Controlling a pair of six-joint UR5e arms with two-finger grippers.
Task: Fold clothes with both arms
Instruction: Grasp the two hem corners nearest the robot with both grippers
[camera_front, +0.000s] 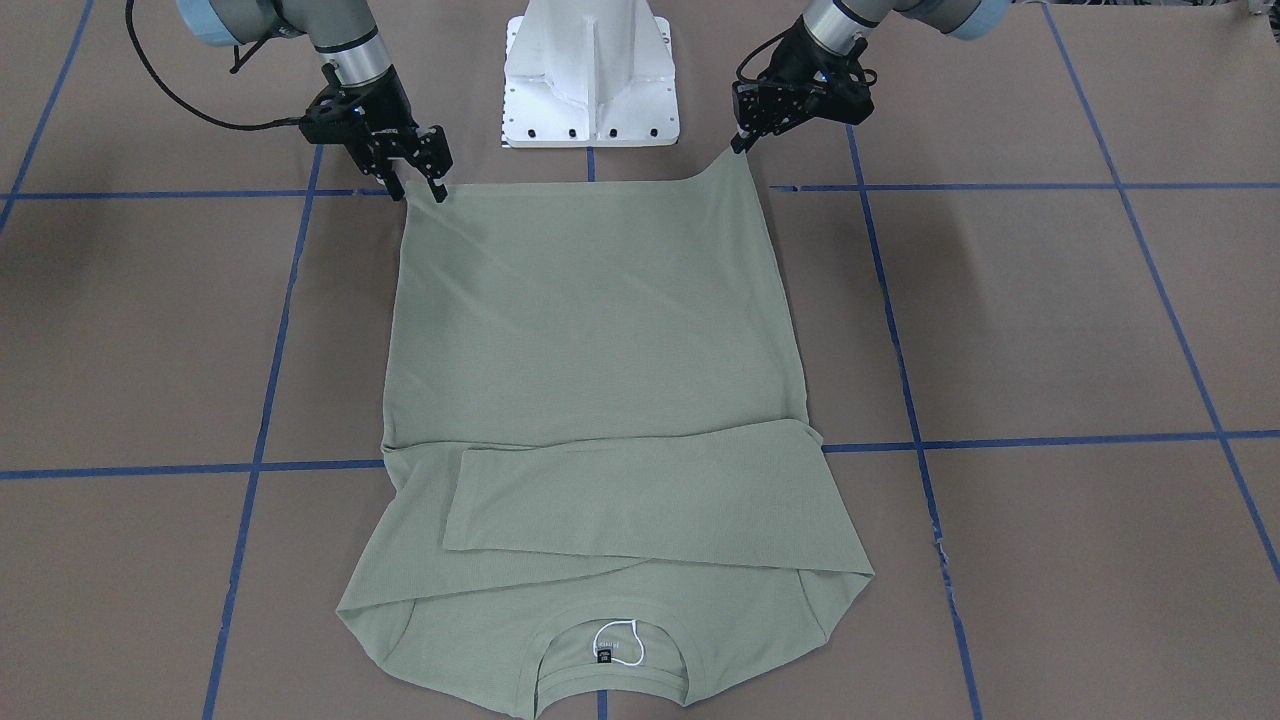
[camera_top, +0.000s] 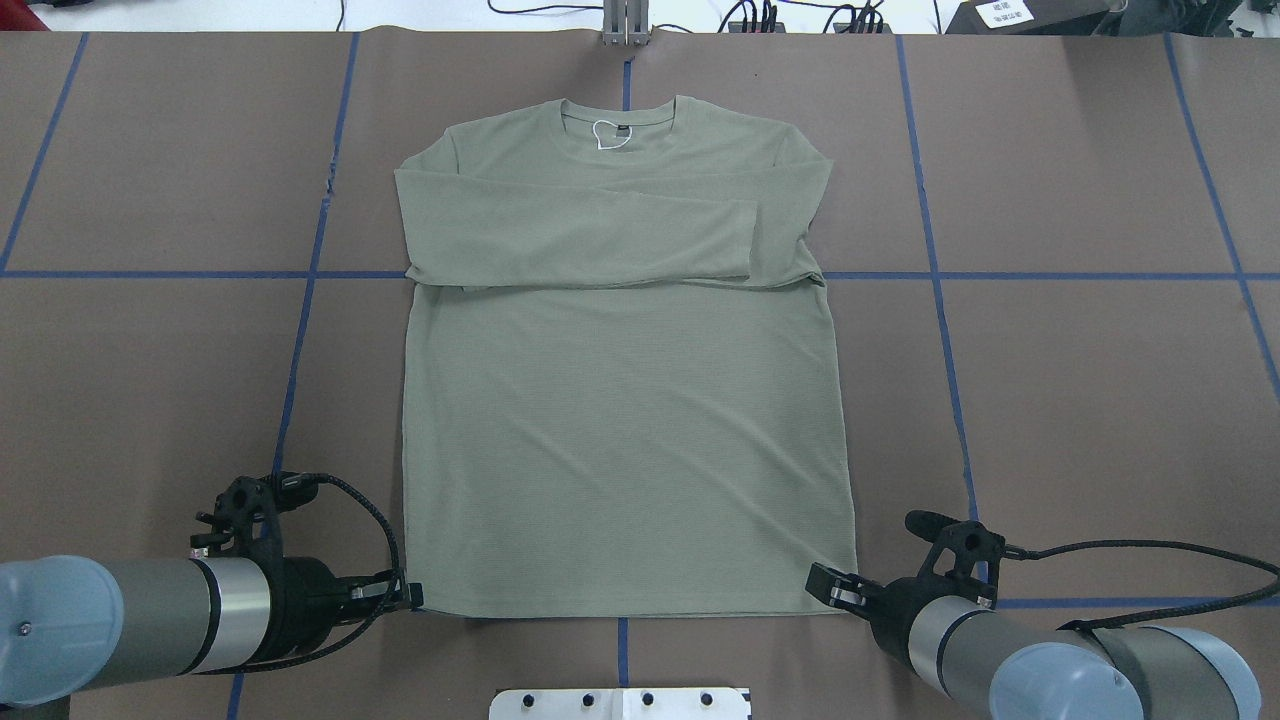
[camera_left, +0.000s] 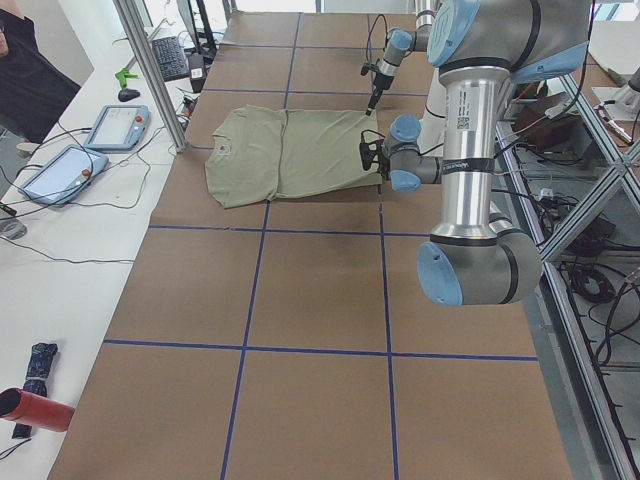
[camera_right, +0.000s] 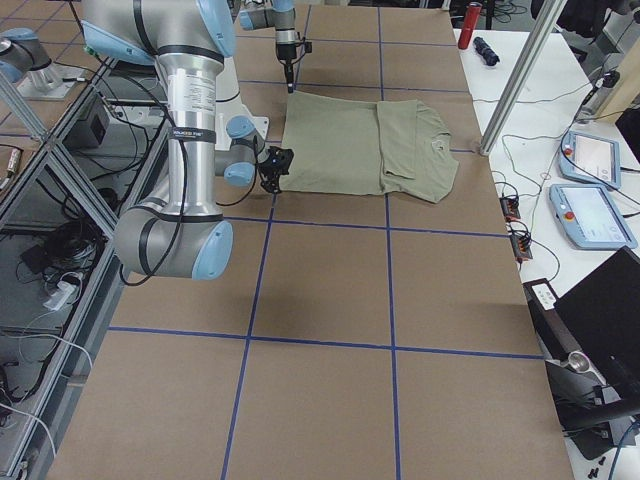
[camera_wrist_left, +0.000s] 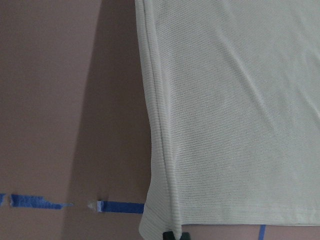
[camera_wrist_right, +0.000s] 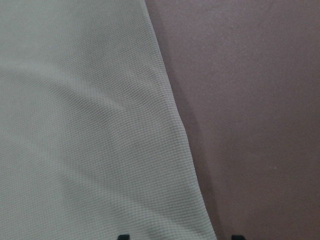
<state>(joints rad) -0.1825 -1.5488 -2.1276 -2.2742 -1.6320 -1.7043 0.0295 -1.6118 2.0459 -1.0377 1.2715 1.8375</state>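
The left gripper (camera_front: 743, 142) is pinched closed on one hem corner of a pale sage-green long-sleeved shirt (camera_top: 625, 420). It holds that corner raised a little off the surface, near the robot's edge of the table (camera_top: 1080, 400). The right gripper (camera_front: 420, 188) is at the other hem corner. Its two fingers are spread apart with the shirt's side edge between them, and it grips nothing.

The shirt lies flat in the middle of the table. Its hem is toward the robot's edge and its collar (camera_top: 618, 118) is toward the far edge. Both sleeves (camera_top: 580, 235) are folded across the chest, one over the other. A small white loop (camera_top: 607, 135) sits inside the collar.

The table top is matte brown and divided into large squares by blue tape lines (camera_top: 1090, 275). A white pedestal (camera_front: 590, 90) stands at the middle of the robot's edge, between the two arms.

Beyond the far edge runs a white side bench (camera_left: 60, 260). It carries two handheld pendants (camera_left: 118, 127), a keyboard (camera_left: 168, 58), loose cables and a red cylinder (camera_left: 35, 410). A slanted metal post (camera_left: 150, 70) rises beside it. A person (camera_left: 30, 70) in black is partly visible at the bench.
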